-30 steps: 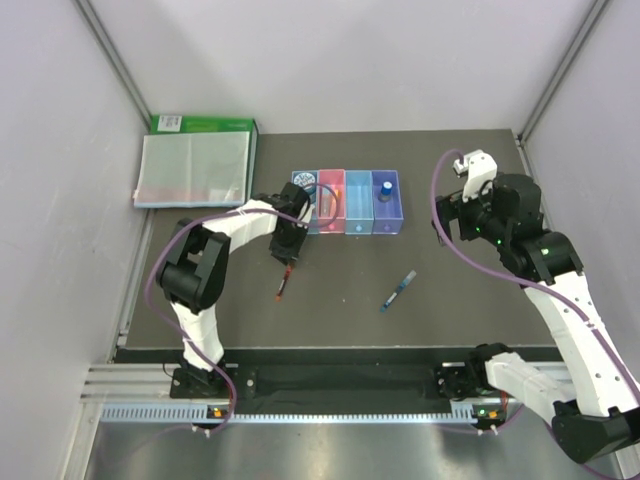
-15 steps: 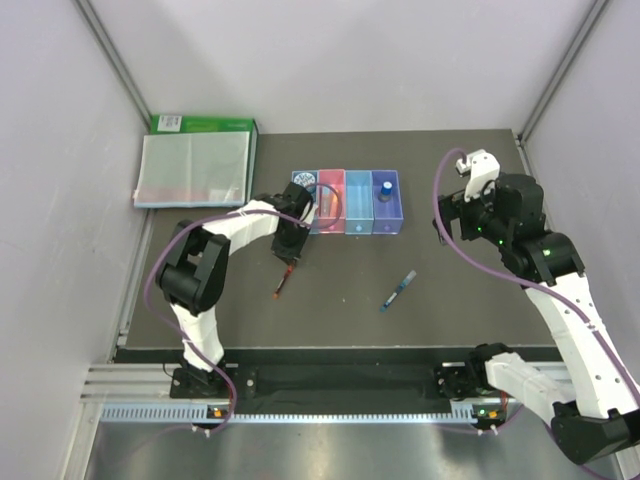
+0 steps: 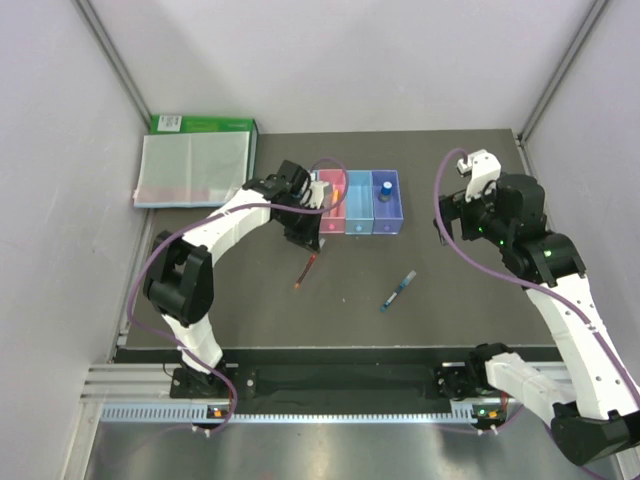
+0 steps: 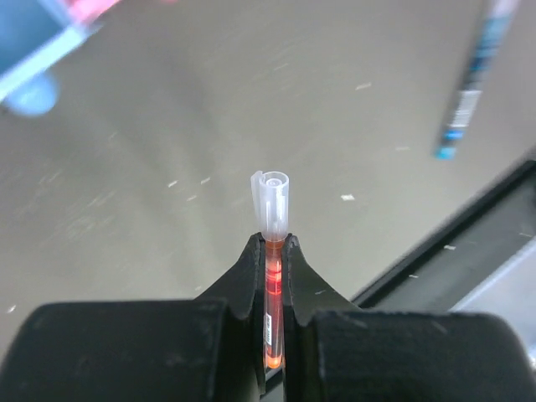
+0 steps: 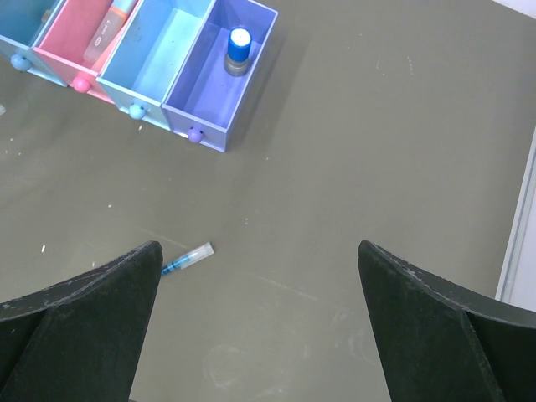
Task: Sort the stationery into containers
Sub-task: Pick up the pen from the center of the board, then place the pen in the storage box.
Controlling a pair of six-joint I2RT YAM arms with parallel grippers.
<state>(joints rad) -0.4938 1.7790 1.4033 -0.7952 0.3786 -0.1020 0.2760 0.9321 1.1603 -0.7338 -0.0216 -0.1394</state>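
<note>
White walls close round a dark table [image 3: 240,310], with the bins [image 3: 352,203] in a joined row at about 12 o'clock of its middle and a clear folder [image 3: 193,170] on a green box [image 3: 204,124] off at 10 o'clock. The step in hand looks like the carry of the red pen [image 3: 305,273] to a bin: the left gripper [image 3: 308,245] is clenched on it, and the left wrist view shows the barrel pinched between the fingers with the clear cap end sticking out past them. From above, the pen hangs tilted just at 6 o'clock of the pink bin, outside the row; whether its low end touches the table cannot be told. The right gripper [image 5: 260,251] hangs high at 3 o'clock with its jaws spread wide and nothing between them. Below it the blue pen [image 5: 186,260] lies loose on the table, at 5 o'clock of the bins and well apart from them. The bottle [image 5: 239,50] stands in the purple-blue bin and the highlighter [image 5: 113,21] lies in the pink one; the light-blue bin between them looks bare. Next, I judge, the left arm must lift the pen over the near wall toward 12 o'clock, line it up lengthwise with one compartment and only then let go; which compartment is meant cannot be told.
</note>
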